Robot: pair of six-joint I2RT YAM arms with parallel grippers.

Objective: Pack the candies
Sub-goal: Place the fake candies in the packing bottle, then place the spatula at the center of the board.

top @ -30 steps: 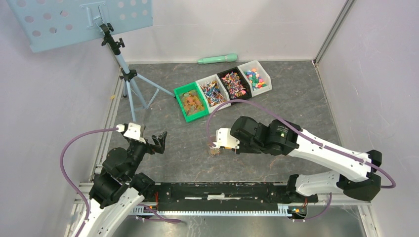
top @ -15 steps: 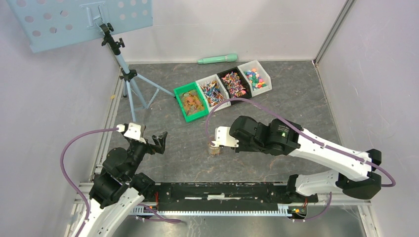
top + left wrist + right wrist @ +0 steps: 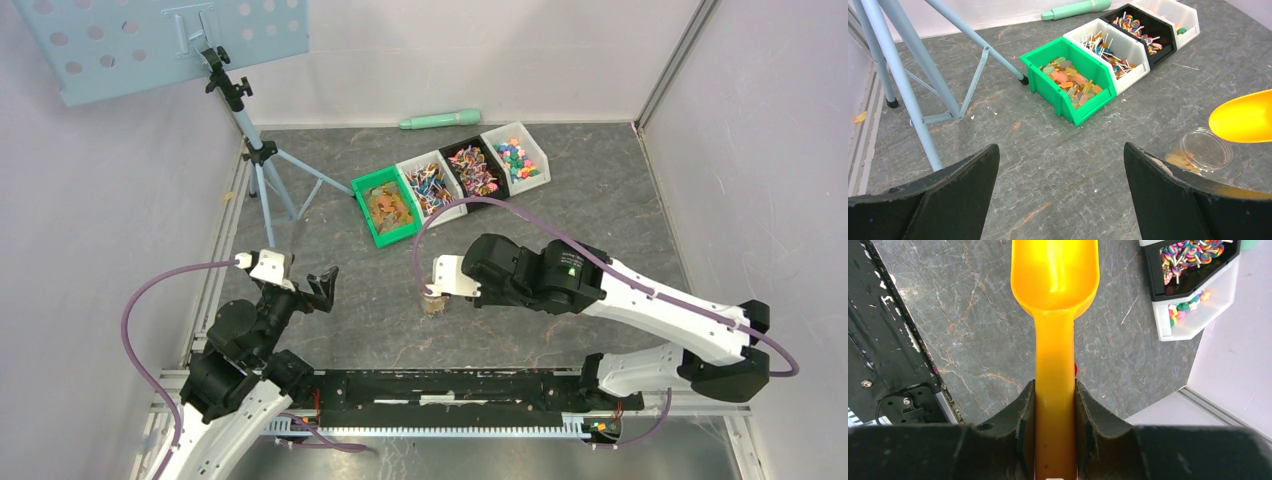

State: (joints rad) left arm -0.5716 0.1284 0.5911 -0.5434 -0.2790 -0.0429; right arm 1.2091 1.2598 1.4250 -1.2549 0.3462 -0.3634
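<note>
Right arm has shifted a little to the left and away from the bases in the last second, so the clear cup (image 3: 433,303) now shows more fully under its wrist; the left arm has not moved.

The right pincer (image 3: 1055,390) is closed narrowly on the handle of the yellow scoop (image 3: 1054,315), with one finger on each side of the handle. The bowl of the scoop points away from the wrist and shows smooth yellow plastic. In the left wrist view the scoop hangs just above the right side of the cup. Something golden-brown shows low in the cup, but I cannot tell the single pieces.

The left pincer (image 3: 1060,150) stands wide, holds nothing, and is well apart from the cup.

The candies (image 3: 1070,85) lie beyond both pincers, farther from the arms, in a row of four bins that touch side to side. These are a green bin (image 3: 388,207) with golden, orange and pink pieces, a white bin (image 3: 432,185) and a black bin (image 3: 474,170) with lollipops, and a last white bin (image 3: 517,155) with small coloured sweets.

The table (image 3: 600,200) is dark grey with a marble pattern. A mint-green handle (image 3: 440,120) lies at the back wall. A pale blue tripod (image 3: 255,150) stands at the left and carries a perforated plate (image 3: 160,40). The walls are pale lilac-grey.
</note>
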